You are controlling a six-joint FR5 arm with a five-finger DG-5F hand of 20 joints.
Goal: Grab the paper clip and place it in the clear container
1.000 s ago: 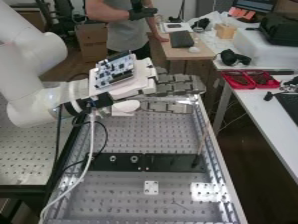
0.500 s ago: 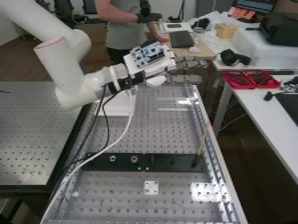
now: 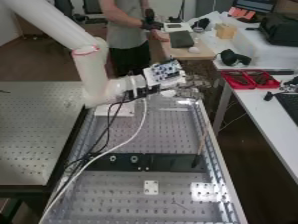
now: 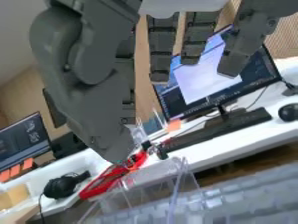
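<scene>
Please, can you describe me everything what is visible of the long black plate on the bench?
The long black plate lies flat across the perforated bench. It looks rigid and smooth; metal or plastic, I cannot tell. A seam seems to divide it near the middle. Two light, ring-like pieces sit on one half; a thin stick's dark end overlaps the other.
</scene>
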